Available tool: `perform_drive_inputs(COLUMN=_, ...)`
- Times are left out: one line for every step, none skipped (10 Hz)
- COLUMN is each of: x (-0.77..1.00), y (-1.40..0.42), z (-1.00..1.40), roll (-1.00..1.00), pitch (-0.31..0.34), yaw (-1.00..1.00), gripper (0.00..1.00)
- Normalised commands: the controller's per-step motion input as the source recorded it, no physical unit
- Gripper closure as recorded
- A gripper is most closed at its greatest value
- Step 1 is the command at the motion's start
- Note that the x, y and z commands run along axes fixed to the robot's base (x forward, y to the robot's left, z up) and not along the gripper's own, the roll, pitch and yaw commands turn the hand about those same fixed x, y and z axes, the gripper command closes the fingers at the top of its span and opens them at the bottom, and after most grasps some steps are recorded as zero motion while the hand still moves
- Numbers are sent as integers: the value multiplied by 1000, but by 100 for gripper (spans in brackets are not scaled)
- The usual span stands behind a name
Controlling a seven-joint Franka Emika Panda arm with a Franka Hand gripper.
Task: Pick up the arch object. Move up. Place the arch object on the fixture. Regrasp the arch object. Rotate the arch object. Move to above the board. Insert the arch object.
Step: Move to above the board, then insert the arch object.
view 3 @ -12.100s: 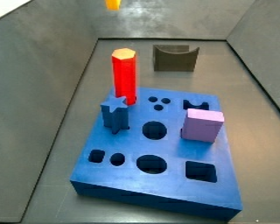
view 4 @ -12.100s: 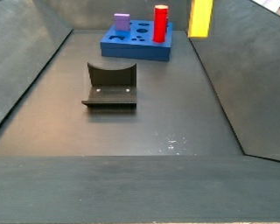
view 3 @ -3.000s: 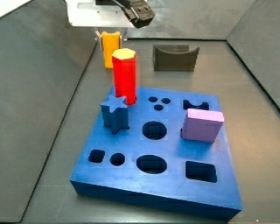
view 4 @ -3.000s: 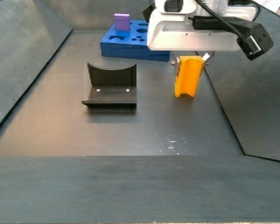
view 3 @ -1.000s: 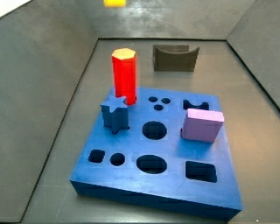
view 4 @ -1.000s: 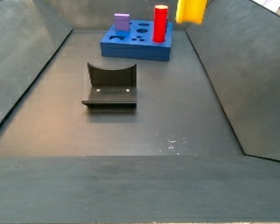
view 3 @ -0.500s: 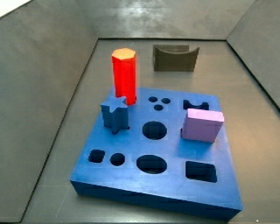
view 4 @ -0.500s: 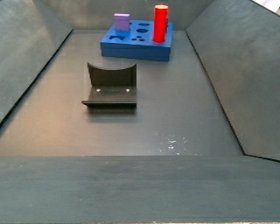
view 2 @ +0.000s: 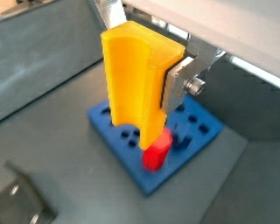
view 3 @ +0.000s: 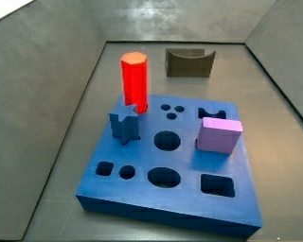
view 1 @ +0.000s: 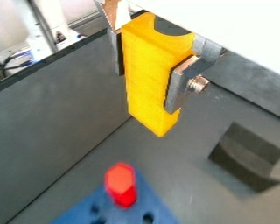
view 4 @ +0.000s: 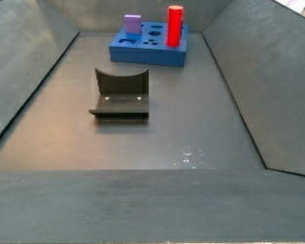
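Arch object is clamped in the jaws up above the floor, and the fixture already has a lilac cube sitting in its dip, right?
Not quite. The gripper does hold the arch object aloft in both wrist views, but the fixture is empty in both side views. The lilac cube sits on the board.

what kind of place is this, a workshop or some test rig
Most likely a lab test rig: a grey walled enclosure holds a blue board of shaped holes and a dark fixture, while the gripper, high above, holds the yellow arch object.
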Motion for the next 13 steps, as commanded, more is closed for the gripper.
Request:
perform_drive_inputs(x=386, y=-759, z=227, roll=100, pitch=155, yaw=9, gripper=100)
perform_drive_inputs(x=326, y=-581, z=175, roll=97, pitch=159, yaw=14, gripper=100)
perform_drive_inputs(x=214, y=-308, z=93, roll=88, pitch=145, yaw=12, gripper=100)
perform_drive_inputs(x=147, y=-197, z=63, roll=81, pitch=121, yaw=12, gripper=100)
perform_drive_inputs(x=809, y=91, z=-383, roll=-20, pitch=-9, yaw=-423, gripper=100)
perform_drive_inputs(x=783, y=111, z=-406, roll=-17, pitch=-26, yaw=-446, gripper=100)
perform_drive_inputs(x=729, y=129, z=-394, roll=-30, pitch=-54, yaw=-494, gripper=100)
perform_drive_inputs(x=766, y=126, z=-389, roll=-33, pitch=-49, yaw=-469, gripper=100)
perform_drive_inputs(x=974, y=89, z=-420, roll=-20, pitch=-31, yaw=-280, gripper=100)
perform_drive_inputs(x=1000, y=40, z=-457, roll=-6, pitch=0, yaw=-120, gripper=100)
perform_drive_inputs(x=1000, y=0, z=-526, roll=-7, pitch=0, yaw=-66, gripper=100)
perform_drive_inputs(x=1000, y=0, z=-603, roll=0, pitch=1, yaw=0, gripper=100)
perform_drive_inputs(x=1000, y=-31, z=-657, roll=0, pitch=36, yaw=0, gripper=100)
